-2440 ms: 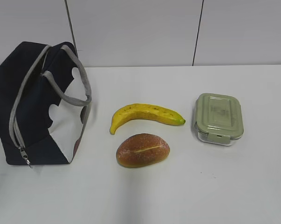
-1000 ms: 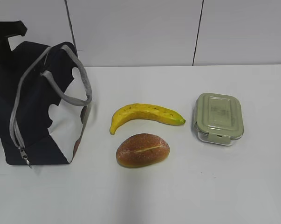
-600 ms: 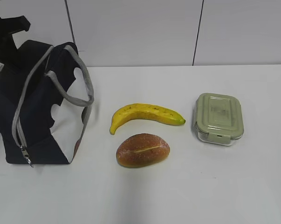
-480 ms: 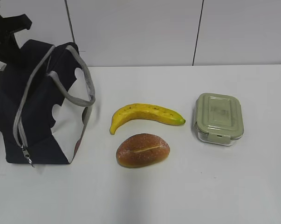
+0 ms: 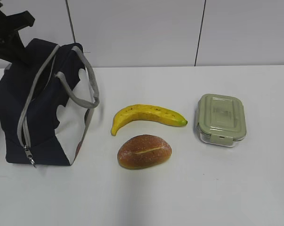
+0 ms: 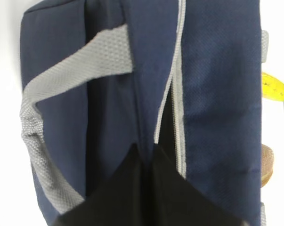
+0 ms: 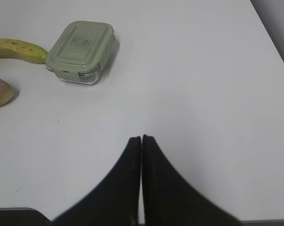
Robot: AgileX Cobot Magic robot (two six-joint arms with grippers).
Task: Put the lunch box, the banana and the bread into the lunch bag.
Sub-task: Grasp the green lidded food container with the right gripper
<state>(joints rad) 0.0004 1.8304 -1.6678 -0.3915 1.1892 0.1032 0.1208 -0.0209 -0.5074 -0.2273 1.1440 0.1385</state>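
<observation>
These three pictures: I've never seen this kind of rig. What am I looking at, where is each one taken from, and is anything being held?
A two-armed robot works at a white table. The front camera shows the navy lunch bag, banana, bread and green-lidded lunch box, all three outside the bag.

The other two pictures come from cameras on each wrist. The left gripper is pinched shut on the lunch bag's fabric beside the zipper. The right gripper is shut, holds nothing, and hangs over bare table.

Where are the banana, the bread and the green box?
banana (image 5: 146,114): exterior view, middle of its yellow body.
bread (image 5: 144,151): exterior view, beside the slit on top.
lunch box (image 5: 221,115): exterior view, centre of the green lid.
</observation>
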